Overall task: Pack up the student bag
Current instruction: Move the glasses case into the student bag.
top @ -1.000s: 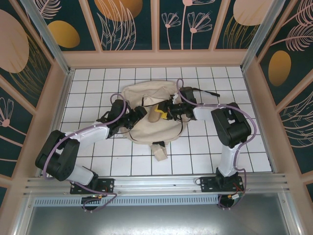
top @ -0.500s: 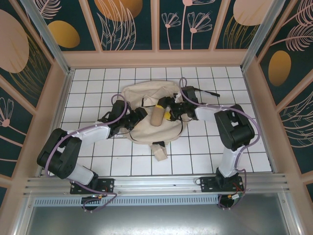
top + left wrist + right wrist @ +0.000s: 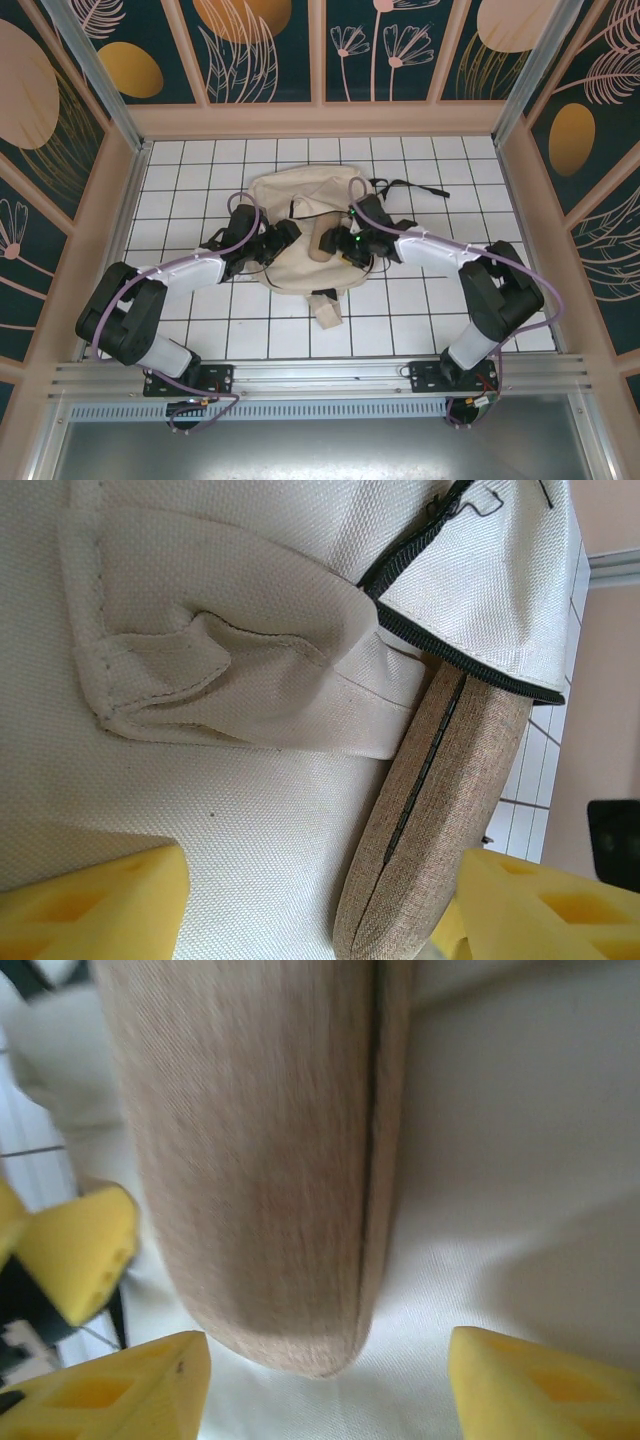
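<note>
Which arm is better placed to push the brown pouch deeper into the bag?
Probably right: the right gripper, open, closely frames the free end of the pouch; the left gripper sits farther back.

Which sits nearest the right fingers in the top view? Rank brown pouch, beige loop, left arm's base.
1. Brown pouch, on the student bag, right at the right fingers.
2. Beige loop, at the bag's near edge.
3. Left arm's base, at the table's near-left edge.
</note>
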You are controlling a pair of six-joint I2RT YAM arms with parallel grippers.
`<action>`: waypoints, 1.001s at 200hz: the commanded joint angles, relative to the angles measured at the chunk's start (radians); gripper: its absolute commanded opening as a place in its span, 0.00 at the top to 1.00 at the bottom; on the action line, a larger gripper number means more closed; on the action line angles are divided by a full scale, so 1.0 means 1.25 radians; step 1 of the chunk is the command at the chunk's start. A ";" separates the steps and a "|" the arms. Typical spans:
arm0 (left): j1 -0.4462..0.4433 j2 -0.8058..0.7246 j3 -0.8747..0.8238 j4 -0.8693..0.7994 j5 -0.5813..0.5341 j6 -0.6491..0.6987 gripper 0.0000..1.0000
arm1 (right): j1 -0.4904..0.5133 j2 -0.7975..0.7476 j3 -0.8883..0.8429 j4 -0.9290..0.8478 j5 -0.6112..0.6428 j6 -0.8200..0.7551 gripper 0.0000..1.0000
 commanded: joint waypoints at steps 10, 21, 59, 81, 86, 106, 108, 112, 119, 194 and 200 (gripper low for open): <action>0.001 -0.004 -0.020 -0.006 -0.009 0.017 0.31 | 0.049 0.033 0.046 -0.081 0.117 -0.084 0.43; 0.001 -0.001 -0.022 -0.006 -0.008 0.015 0.32 | 0.064 0.044 0.057 -0.087 0.132 -0.098 0.44; 0.001 0.009 -0.023 0.000 -0.004 0.014 0.33 | 0.089 0.081 0.089 -0.089 0.147 -0.157 0.49; 0.002 0.008 -0.023 0.000 -0.004 0.014 0.33 | 0.092 0.088 0.104 -0.095 0.165 -0.172 0.49; 0.001 0.010 -0.024 0.000 -0.005 0.015 0.33 | 0.091 0.088 0.107 -0.092 0.171 -0.175 0.49; 0.002 0.013 -0.025 0.000 -0.005 0.017 0.33 | 0.078 0.082 0.119 -0.057 0.174 -0.177 0.49; 0.001 0.014 -0.025 0.000 -0.005 0.017 0.33 | 0.076 0.081 0.119 -0.050 0.171 -0.175 0.49; 0.001 0.015 -0.026 0.001 -0.005 0.016 0.33 | 0.069 0.080 0.119 -0.036 0.162 -0.172 0.50; 0.001 0.018 -0.026 0.003 -0.004 0.015 0.33 | 0.054 0.078 0.116 -0.009 0.138 -0.159 0.50; 0.001 0.021 -0.021 -0.003 -0.008 0.020 0.33 | -0.033 0.163 0.165 0.163 0.062 -0.088 0.55; 0.001 0.018 -0.022 -0.004 -0.012 0.019 0.33 | -0.038 0.175 0.175 0.171 0.060 -0.082 0.55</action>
